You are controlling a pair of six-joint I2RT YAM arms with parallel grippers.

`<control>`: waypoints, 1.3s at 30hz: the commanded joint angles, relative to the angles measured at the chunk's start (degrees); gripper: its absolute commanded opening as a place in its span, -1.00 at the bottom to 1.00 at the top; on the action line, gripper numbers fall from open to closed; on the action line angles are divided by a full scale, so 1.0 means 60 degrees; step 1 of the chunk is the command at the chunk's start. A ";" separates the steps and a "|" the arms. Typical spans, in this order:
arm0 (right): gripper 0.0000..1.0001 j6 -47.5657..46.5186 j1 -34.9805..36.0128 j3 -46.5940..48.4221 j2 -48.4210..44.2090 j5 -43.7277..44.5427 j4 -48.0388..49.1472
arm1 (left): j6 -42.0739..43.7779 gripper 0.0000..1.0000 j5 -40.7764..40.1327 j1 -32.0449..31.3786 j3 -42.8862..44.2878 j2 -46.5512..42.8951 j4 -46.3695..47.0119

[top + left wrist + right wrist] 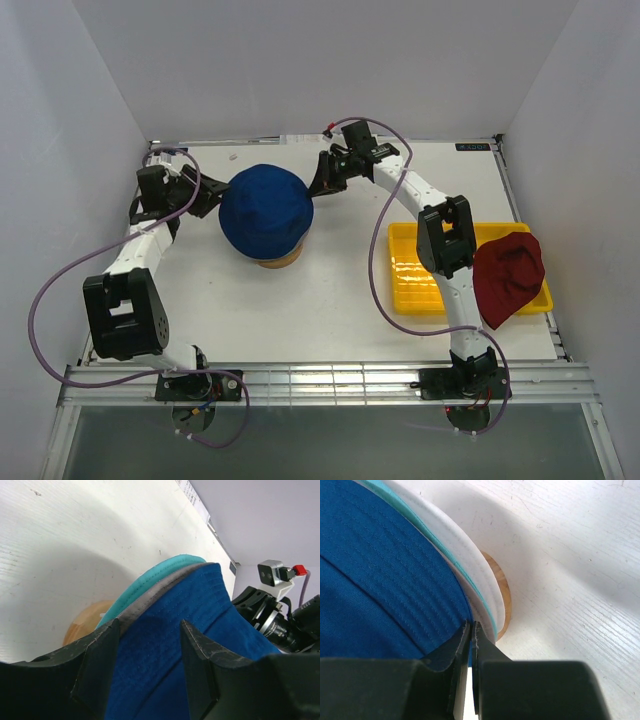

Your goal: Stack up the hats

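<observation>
Blue hat [265, 208] seated on stack — brim pinched by right gripper [471, 626], left gripper [150, 625] spread, empty — red hat [507, 275] to be fetched next.

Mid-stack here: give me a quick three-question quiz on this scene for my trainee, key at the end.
1. True or false: the dark red hat sits on the wooden stand.
2. Which hat is topmost on the stand? A teal; B royal blue; C grey.
3. Fill in: the left claw stands ____ at the topmost hat's brim, while the right claw is shut.
Key: 1 false, it lies over the right end of the yellow tray. 2 B, the royal blue hat. 3 open.
</observation>
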 commanded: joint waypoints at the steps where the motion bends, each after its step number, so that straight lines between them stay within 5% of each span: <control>1: -0.84 0.0017 -0.0094 0.0324 0.0141 -0.0222 0.0430 | -0.0256 0.20 0.0642 0.0046 -0.0225 -0.0110 0.0833; 11: -0.84 0.0119 -0.0124 0.0222 0.0141 -0.0267 0.0518 | -0.0432 -0.16 0.0759 0.0061 -0.0635 -0.0007 0.1112; 22: -0.85 0.0339 -0.0124 -0.0100 0.0083 -0.0340 0.0767 | -0.0490 -1.00 0.0613 0.0046 -0.1133 0.0081 0.0907; 39: -0.84 0.0867 -0.0124 -0.1141 -0.0240 0.0172 0.0987 | -0.0651 -1.00 -0.0866 0.0002 -0.2099 -0.0255 -0.0045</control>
